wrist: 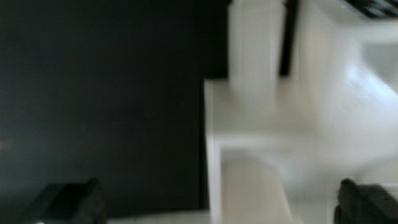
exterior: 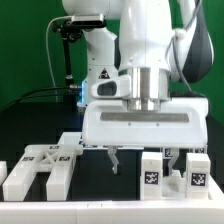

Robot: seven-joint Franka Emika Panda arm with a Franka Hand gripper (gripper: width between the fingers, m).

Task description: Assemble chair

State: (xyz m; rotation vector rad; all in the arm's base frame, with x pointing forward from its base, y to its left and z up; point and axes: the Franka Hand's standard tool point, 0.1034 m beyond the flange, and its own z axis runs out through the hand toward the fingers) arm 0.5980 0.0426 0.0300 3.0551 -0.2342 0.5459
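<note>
Gripper: jaws spread wide but not fully, nothing clamped. It points down at a tilt, low over the black table, at six o'clock of the arm in the exterior view.

Wrist view: the dark fingertips stand well apart, with a blurred white part lying below and between them. No contact apparent, but the edges are too soft to be certain.

Judgement: the wide spread is to straddle that part before closing, so this looks like lining up for a pick.

Chair not yet built; it is loose pieces on the table.
- Slotted pieces lie at eight o'clock from the gripper, apart from it.
- Tagged block stands at five o'clock and second tagged block at four, both upright, near the fingers.

Judgement: the parts lie spaced so the fingers can get round one.
</note>
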